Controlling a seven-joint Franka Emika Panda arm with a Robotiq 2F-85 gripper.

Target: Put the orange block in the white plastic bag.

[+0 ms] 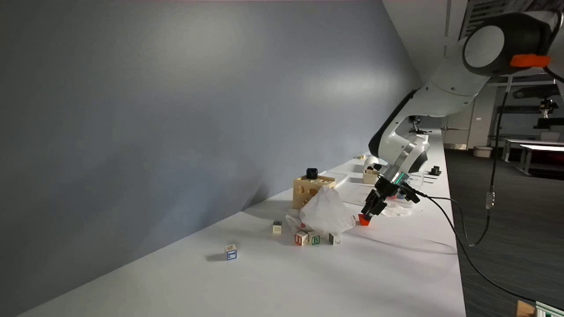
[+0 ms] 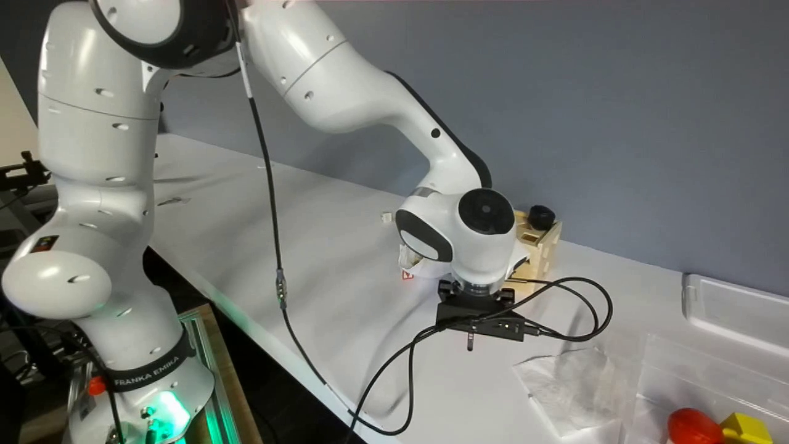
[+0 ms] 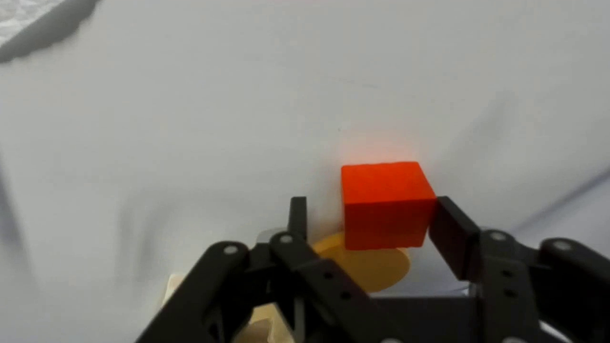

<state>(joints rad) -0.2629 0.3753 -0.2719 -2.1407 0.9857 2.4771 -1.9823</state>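
Leftmost in an exterior view, a blue-marked letter block [image 1: 231,252] is lying alone on the white table [image 1: 282,281]. To its right and farther back, a dark-topped block [image 1: 276,228] is sitting near the white plastic bag [image 1: 327,213], which is lying crumpled in front of a wooden box [image 1: 303,193] with cut-out holes. On that box, in both exterior views, a black thing [image 1: 312,173] is resting. Along the bag's near edge, three letter blocks [image 1: 313,238] are standing, the middle one showing a green B.

Right of the bag and near it, the orange block [image 3: 388,205] is resting on the table, outside the bag. The gripper [image 3: 371,209] is leaning over it from the right, its fingers spread somewhat wider than the block, which is sitting between them. In the wrist view, the left finger [image 3: 299,216] is standing clear of the block, a strip of pale tabletop showing in the gap. The right finger [image 3: 452,233] is standing right at the block's edge; whether it is touching or only overlapping in that view, I cannot tell.

Farther right, in an exterior view, a crumpled pale sheet [image 2: 570,388] is lying on the table, and rightmost a clear bin [image 2: 709,370] is holding a red rounded thing [image 2: 694,427] and a yellow block [image 2: 746,428].
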